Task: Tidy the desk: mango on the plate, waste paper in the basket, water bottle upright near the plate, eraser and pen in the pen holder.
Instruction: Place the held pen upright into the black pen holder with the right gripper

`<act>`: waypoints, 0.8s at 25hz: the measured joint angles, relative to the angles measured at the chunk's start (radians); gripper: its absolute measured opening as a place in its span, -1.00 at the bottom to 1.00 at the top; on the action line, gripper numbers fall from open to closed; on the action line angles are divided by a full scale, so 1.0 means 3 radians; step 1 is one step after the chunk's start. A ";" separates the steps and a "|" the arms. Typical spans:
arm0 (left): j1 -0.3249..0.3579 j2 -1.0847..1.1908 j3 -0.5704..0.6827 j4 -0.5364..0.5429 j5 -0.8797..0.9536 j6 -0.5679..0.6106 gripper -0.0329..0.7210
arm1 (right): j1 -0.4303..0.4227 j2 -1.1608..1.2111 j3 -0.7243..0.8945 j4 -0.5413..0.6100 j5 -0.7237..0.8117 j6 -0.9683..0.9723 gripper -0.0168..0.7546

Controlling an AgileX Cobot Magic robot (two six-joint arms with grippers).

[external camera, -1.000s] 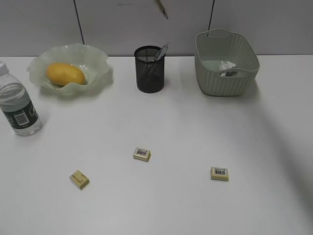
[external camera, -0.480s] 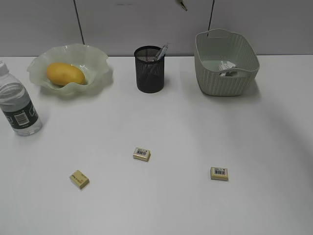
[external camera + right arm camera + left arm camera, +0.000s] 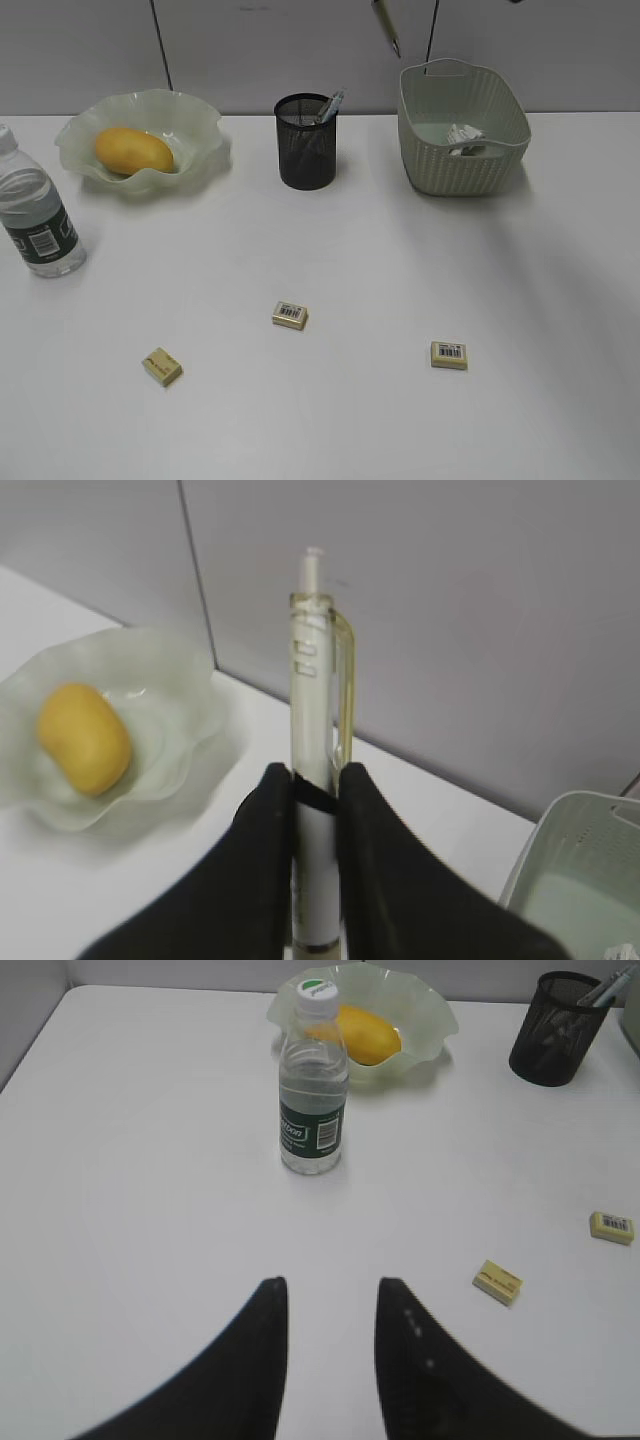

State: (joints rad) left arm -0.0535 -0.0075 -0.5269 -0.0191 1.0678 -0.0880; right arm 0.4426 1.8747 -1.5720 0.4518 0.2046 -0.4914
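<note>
My right gripper (image 3: 315, 778) is shut on a clear pen (image 3: 318, 680), held upright; the pen's end (image 3: 386, 28) hangs at the top of the exterior view, between the pen holder (image 3: 306, 150) and the basket (image 3: 462, 150). Another pen (image 3: 331, 105) stands in the holder. The mango (image 3: 130, 150) lies on the plate (image 3: 200, 115). The water bottle (image 3: 38, 225) stands upright left of the plate. Waste paper (image 3: 464, 135) lies in the basket. Three erasers (image 3: 290, 315) (image 3: 161, 366) (image 3: 449, 354) lie on the desk. My left gripper (image 3: 330, 1285) is open and holds nothing.
In the left wrist view the bottle (image 3: 313, 1100) stands ahead of the fingers, with the plate (image 3: 430, 1030) behind it and an eraser (image 3: 497, 1282) to the right. A grey wall runs behind the desk.
The pen at the top of the exterior view has moved right, from above the pen holder towards the basket, and hangs a little lower now. Nothing on the desk moved.
</note>
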 joint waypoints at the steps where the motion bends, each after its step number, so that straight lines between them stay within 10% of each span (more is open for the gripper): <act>1: 0.0000 0.0000 0.0000 0.0000 0.0000 0.0000 -0.29 | 0.0023 0.0027 0.0091 0.0014 -0.0233 0.0000 -0.67; 20: 0.0000 0.0000 0.0000 -0.0003 0.0000 0.0000 -0.29 | 0.0384 0.0985 0.0199 -0.0371 -0.2477 0.0979 -0.67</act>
State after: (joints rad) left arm -0.0535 -0.0075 -0.5269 -0.0199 1.0678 -0.0880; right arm 0.5577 2.1702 -1.5121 0.3406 -0.5385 -0.1977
